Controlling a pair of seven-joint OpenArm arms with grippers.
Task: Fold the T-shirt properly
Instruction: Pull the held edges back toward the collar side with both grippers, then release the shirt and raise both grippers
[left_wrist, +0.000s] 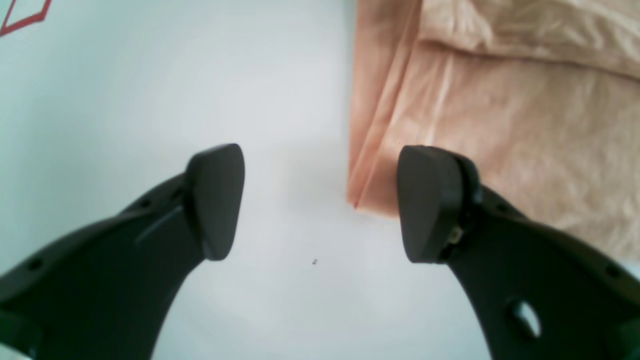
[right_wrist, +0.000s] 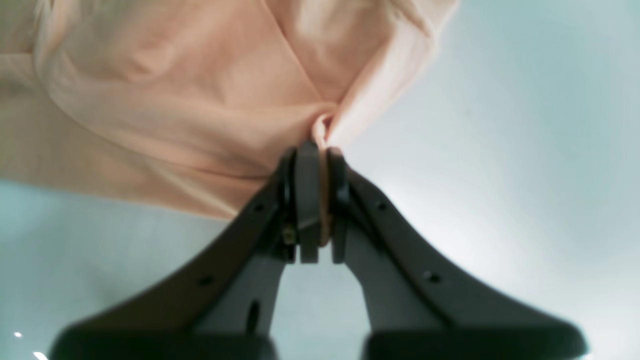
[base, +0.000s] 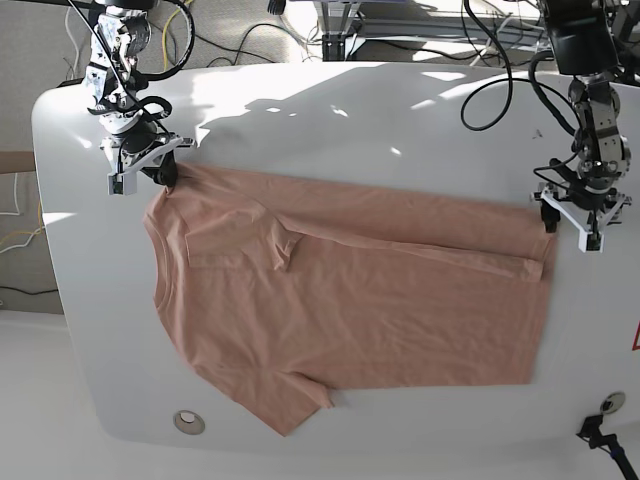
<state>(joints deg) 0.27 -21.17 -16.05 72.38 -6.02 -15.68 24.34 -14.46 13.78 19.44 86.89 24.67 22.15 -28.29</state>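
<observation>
Base view shows a white table with rounded corners, sunlit along its far edge, where shadows of cables fall across it. Behind it lie black and yellow cables on a grey floor. A small round grey fitting sits near the table's front left corner, and a bit of red line marking shows at the right border. No brand or writing can be read anywhere; the T-shirt's visible side is plain.

The salmon-pink T-shirt lies spread flat across the middle of the table, neck to the left and hem to the right, its far long edge folded inward over the body. One sleeve points toward the front edge.

The right gripper is at the shirt's far left corner, by the shoulder. In the right wrist view its jaws are closed tight on a pinch of the pink fabric, which bunches up and fans away from the fingertips.

The left gripper is at the far right, just beside the hem corner. In the left wrist view its jaws stand wide apart with bare table and the tip of the folded hem corner between them; the corner lies just beside the right-hand fingertip, not gripped.
</observation>
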